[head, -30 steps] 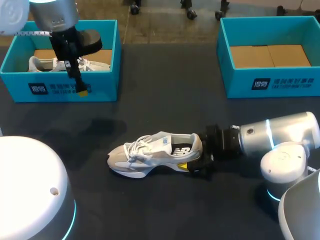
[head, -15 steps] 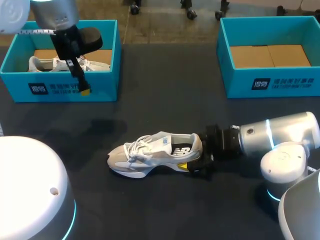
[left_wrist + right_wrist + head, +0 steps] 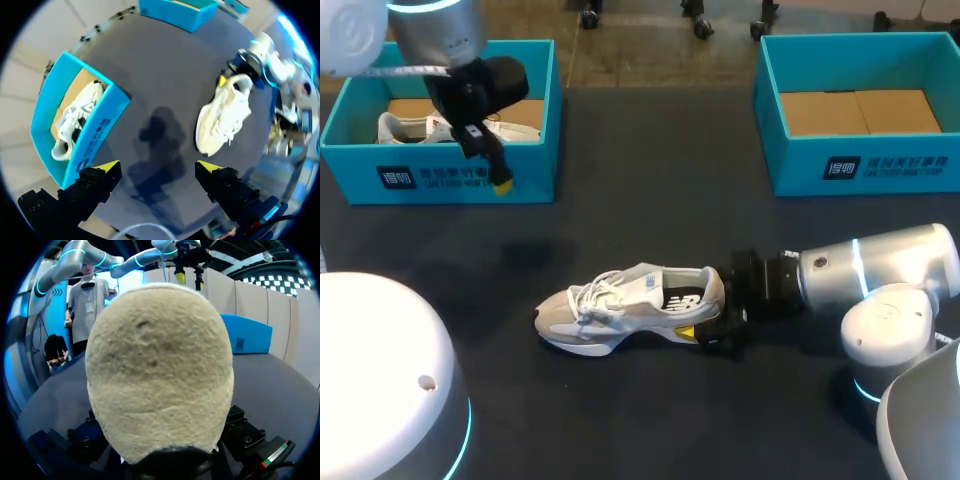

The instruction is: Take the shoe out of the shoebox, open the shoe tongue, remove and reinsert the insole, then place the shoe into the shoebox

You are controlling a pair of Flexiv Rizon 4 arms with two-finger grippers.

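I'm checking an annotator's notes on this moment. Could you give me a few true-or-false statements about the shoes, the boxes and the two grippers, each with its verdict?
1. The shoe lies on the table, outside the boxes. True.
2. The left shoebox is empty. False: a second shoe lies in it.
3. The left gripper is shut on a shoe. False: it is open, with nothing between its fingers.
4. The right gripper is at the heel of the shoe on the table. True.
5. The right shoebox holds no shoe. True.
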